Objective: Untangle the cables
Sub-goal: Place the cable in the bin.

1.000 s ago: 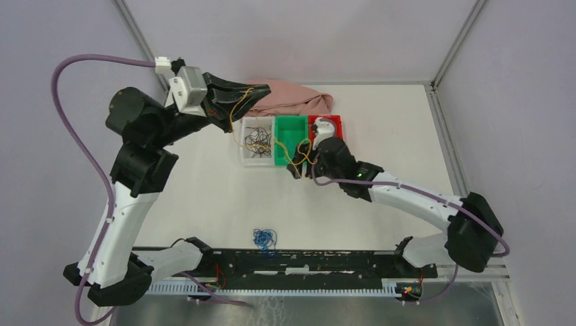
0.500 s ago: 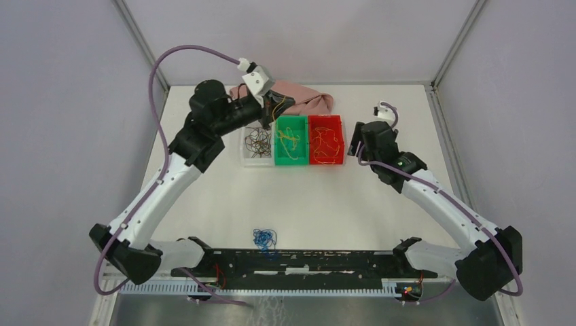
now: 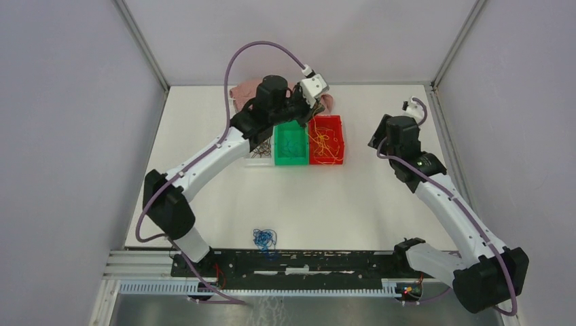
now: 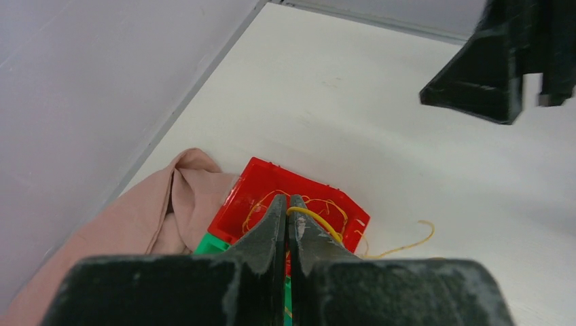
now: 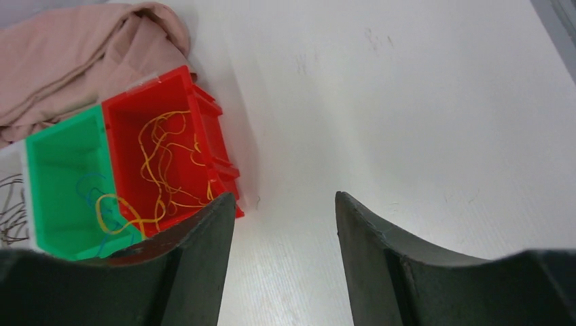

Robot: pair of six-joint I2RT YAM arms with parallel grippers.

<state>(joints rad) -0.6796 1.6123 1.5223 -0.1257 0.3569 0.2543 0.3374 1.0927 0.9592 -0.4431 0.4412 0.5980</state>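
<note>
Yellow wire (image 4: 318,219) is pinched in my left pincer (image 4: 286,201), jaws closed tight on it. Red bin (image 4: 238,190) lies straight below the fingertips, with loose yellow wires (image 5: 163,163) inside, so I judge the drop goes down, not sideways. The held wire's long axis runs from the jaws out to the right in the wrist view, its tail arcing past the bin's rim over bare table (image 4: 353,102); it could land outside. My right pincer (image 5: 284,198) is open, holding nothing, over the table to the right of the red bin, farther from the wire. Blue tangle (image 3: 264,238) sits at the near edge, well apart.
</note>
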